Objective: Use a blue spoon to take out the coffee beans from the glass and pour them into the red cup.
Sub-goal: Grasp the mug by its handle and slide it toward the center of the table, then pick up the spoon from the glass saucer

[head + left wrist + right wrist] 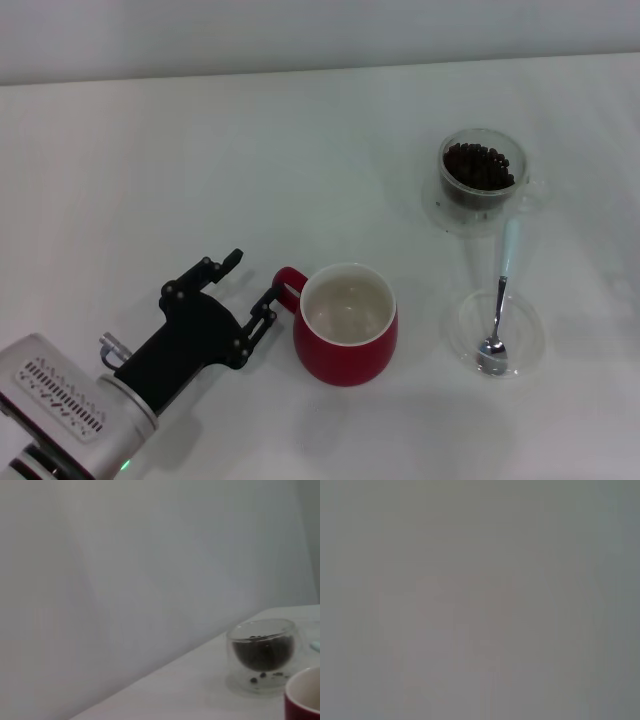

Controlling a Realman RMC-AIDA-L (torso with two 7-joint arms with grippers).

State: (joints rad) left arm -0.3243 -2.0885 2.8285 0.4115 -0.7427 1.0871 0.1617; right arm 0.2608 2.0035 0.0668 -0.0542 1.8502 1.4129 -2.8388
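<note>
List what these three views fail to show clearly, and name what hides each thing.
- Right gripper: in no view; the right wrist view is a blank grey blur.
- Red cup: in the left wrist view only a corner shows, cut by the frame edge.
- Coffee beans: depth in the glass cannot be judged from above.
- Left gripper: open beside the cup handle; contact cannot be told.
- Blue spoon: bowl contents too small to see.

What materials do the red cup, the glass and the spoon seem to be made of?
The red cup: probably glazed ceramic, glossy red outside, white inside.
The glass: clear glass, or possibly plastic; the coffee beans show through its wall.
The blue spoon: shiny metal bowl; matte pale-blue handle, material unclear.
</note>
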